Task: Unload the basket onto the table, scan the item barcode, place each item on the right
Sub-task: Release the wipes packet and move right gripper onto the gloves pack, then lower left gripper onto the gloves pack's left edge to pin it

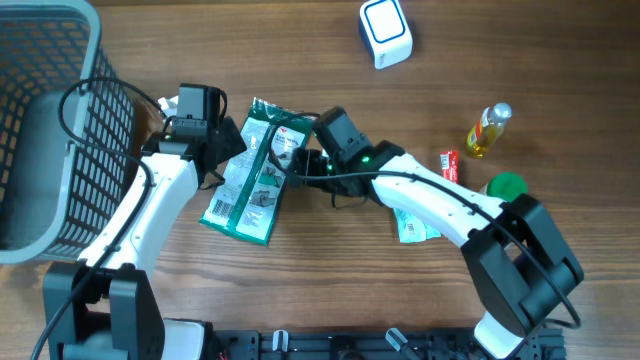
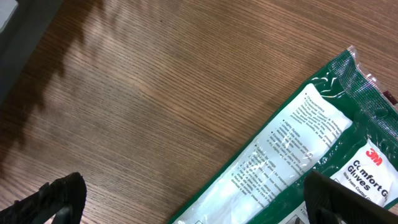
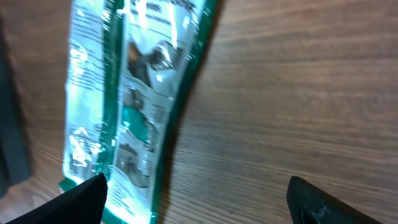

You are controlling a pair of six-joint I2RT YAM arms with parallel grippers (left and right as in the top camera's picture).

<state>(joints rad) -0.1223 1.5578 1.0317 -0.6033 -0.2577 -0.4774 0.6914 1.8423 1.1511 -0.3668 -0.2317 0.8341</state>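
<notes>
A green and white glove packet (image 1: 255,175) lies flat on the wooden table, its barcode (image 1: 222,210) showing at the lower left corner. My left gripper (image 1: 218,140) hovers over the packet's left side, open. In the left wrist view the packet (image 2: 298,143) runs under the wide-spread left gripper (image 2: 199,205), nearer the right fingertip (image 2: 348,199). My right gripper (image 1: 305,158) sits at the packet's upper right edge, open. The right wrist view shows the packet (image 3: 137,93) by the left fingertip (image 3: 81,199) and bare wood across the right gripper (image 3: 199,202). A white scanner (image 1: 385,33) stands at the back.
A dark mesh basket (image 1: 50,120) fills the left side. To the right stand a yellow bottle (image 1: 487,130), a small red item (image 1: 450,165) and a green-capped thing (image 1: 507,185). Another small packet (image 1: 412,225) lies partly under my right arm.
</notes>
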